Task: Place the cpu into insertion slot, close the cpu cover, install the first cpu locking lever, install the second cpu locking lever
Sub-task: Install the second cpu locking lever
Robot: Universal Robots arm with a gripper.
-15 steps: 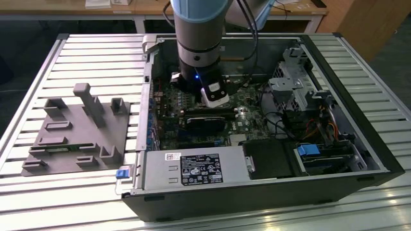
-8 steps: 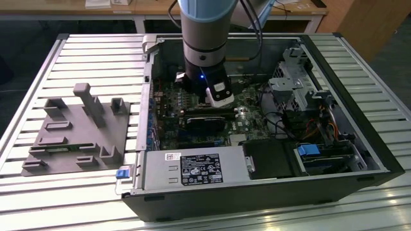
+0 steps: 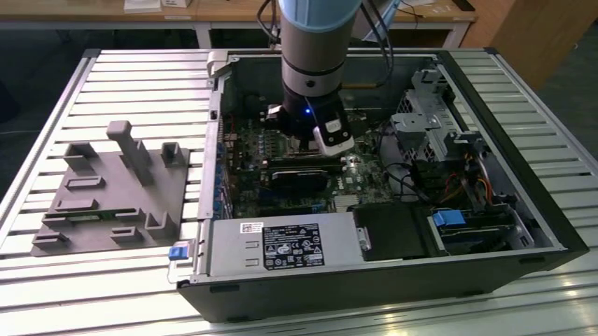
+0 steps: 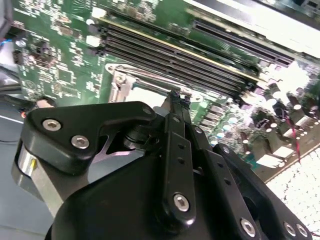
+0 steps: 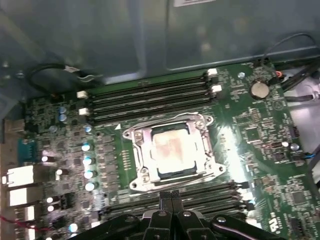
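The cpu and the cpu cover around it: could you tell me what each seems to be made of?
The cpu looks like dull, brushed metal on top, silvery-beige with a soft, matte glare. The cpu cover framing it seems to be thin, bright stamped steel, judging by its sharper glints, though plating cannot be ruled out.

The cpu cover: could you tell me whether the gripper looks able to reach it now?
Probably yes: the gripper hovers beside the cpu cover, which lies flat over the cpu, with nothing between them.
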